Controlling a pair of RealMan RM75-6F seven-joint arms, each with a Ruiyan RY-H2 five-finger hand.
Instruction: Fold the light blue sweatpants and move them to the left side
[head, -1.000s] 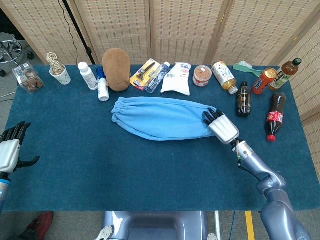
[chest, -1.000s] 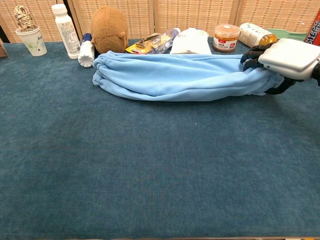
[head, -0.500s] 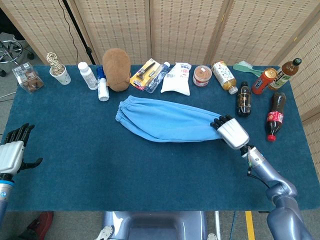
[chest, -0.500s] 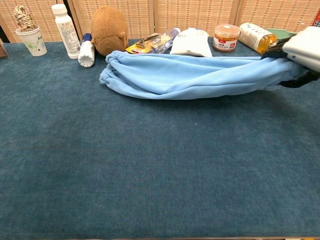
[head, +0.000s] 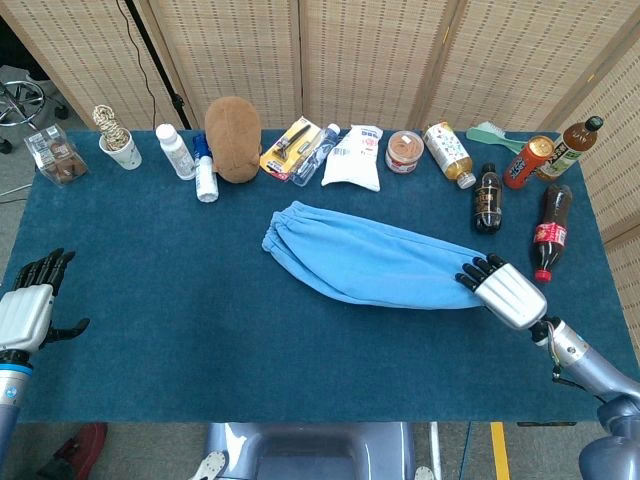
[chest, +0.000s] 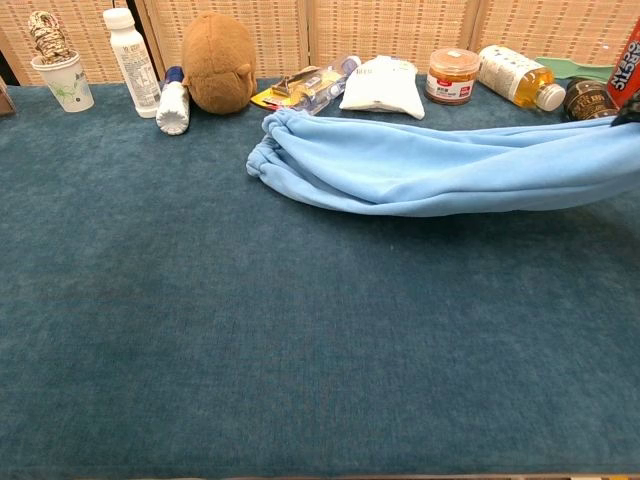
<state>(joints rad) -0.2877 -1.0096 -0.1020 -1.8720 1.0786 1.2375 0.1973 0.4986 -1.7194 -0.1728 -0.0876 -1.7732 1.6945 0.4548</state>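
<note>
Sweatpants: the light blue sweatpants (head: 365, 261) are laid lengthwise across the blue table (head: 200, 330).
Right hand: their right end is gripped by the right hand (head: 500, 290).
Left hand: the left hand (head: 30, 305) is held with fingers spread at the left edge.

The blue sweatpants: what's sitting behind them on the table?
Behind the sweatpants stand a brown plush toy, a white pouch, a small jar and bottles. In the chest view the raised cloth hides the table's far right part.

Woven wicker folding screens (head: 370, 50) set behind a table covered in dark teal cloth (head: 200, 330), grey floor (head: 15, 100) seen at left, a chair base (head: 20, 100) partly shown.
</note>
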